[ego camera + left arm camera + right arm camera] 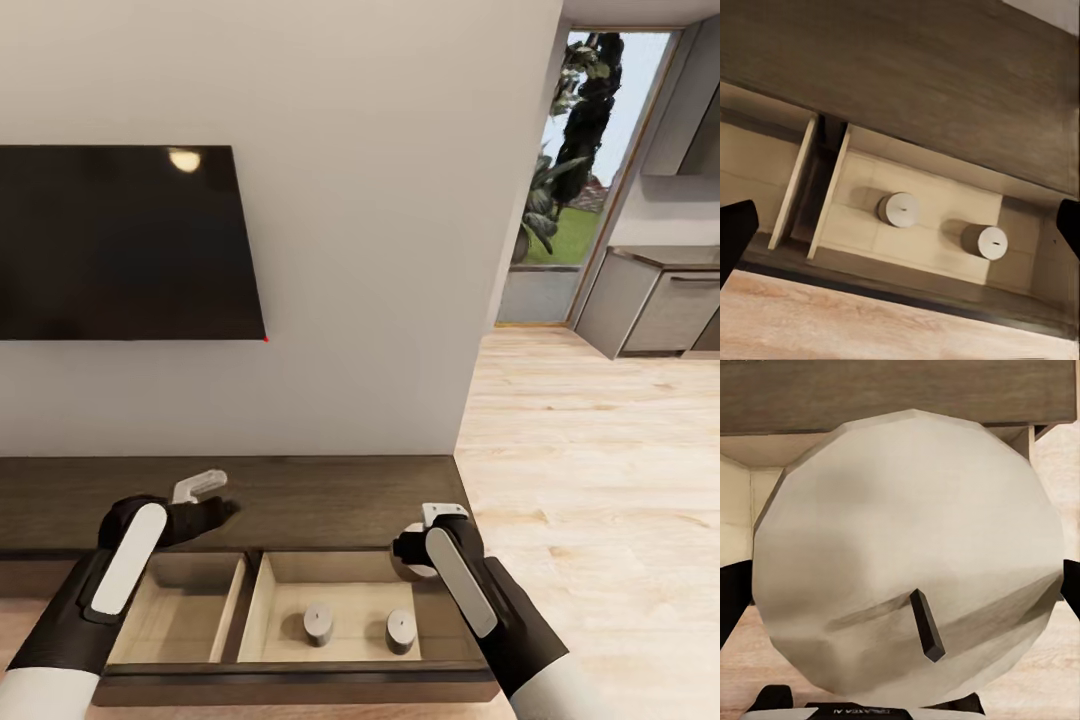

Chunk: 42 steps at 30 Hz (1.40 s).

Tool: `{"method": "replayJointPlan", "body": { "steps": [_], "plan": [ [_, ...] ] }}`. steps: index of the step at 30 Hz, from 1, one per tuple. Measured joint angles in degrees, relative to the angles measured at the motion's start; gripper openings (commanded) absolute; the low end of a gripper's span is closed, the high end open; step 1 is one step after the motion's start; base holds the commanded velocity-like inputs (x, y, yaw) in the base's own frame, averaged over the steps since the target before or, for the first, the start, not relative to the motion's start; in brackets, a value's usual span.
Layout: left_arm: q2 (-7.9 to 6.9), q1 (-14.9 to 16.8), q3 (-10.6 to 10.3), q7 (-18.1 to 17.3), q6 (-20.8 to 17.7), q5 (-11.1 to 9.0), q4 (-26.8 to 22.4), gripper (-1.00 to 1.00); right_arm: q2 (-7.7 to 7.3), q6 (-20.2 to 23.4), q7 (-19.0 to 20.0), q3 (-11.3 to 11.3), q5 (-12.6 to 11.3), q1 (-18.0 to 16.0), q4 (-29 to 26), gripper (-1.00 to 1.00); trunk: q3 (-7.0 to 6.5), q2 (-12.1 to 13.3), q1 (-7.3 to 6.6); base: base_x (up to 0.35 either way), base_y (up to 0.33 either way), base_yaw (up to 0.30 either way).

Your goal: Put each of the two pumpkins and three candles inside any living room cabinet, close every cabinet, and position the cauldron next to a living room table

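Candles are the matter at hand: two stand upright in the right compartment of the open drawer (300, 680) of the cabinet (300, 495), low in the head view, one (319, 623) left of centre and the other (401, 630) just to its right, apart from each other. The left wrist view shows the same pair, (900, 209) and (986, 241), on the pale drawer floor. A third candle (907, 555) is clamped in the right gripper (415, 560) above the drawer's right end, its wick (926, 625) facing the camera. The left gripper (205, 500) hangs spread open over the cabinet top at lower left, holding nothing. A dark screen (125, 243) hangs on the wall above.
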<state>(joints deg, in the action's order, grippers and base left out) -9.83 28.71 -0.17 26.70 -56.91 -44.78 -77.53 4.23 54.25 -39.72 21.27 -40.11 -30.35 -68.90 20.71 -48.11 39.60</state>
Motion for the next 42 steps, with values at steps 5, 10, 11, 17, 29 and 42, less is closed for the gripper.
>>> {"method": "replayJointPlan", "body": {
  "steps": [5,10,11,17,29,42],
  "plan": [
    [-3.75,-2.5,-0.2,0.0,-0.1,-17.3,-5.8,1.0,-0.01,-0.1,-0.1,-0.3,0.0,0.0,0.0,-1.0,0.9,-2.0,1.1,0.0,0.0,0.0],
    [-6.81,-3.3,-0.3,0.0,-0.2,-29.4,-6.0,1.0,0.08,-0.1,0.0,-0.3,0.0,0.0,0.1,-1.0,1.8,-4.0,2.2,0.0,0.0,0.0],
    [-7.29,-3.4,-0.4,0.0,-0.2,-31.5,-6.0,1.0,0.08,-0.1,0.0,-0.3,0.0,0.0,0.1,-1.0,1.98,-4.4,2.42,0.0,0.0,0.0],
    [-8.29,-3.6,-1.1,0.0,-0.2,-35.9,-5.9,1.0,0.18,-0.2,0.0,-0.2,0.1,0.0,0.2,-1.0,3.06,-6.8,3.74,0.0,0.0,0.0],
    [-8.32,-3.6,-1.2,0.0,-0.2,-36.1,-5.9,1.0,0.17,-0.2,0.0,-0.3,0.1,0.0,0.1,-1.0,5.22,-11.6,6.38,0.0,0.0,0.0],
    [-8.32,-3.6,-2.2,0.0,-0.2,-36.1,-5.9,1.0,0.26,-1.0,0.0,-0.2,0.4,0.0,0.6,-1.0,7.55,-16.9,9.23,0.0,0.0,0.0]
  ]
}}
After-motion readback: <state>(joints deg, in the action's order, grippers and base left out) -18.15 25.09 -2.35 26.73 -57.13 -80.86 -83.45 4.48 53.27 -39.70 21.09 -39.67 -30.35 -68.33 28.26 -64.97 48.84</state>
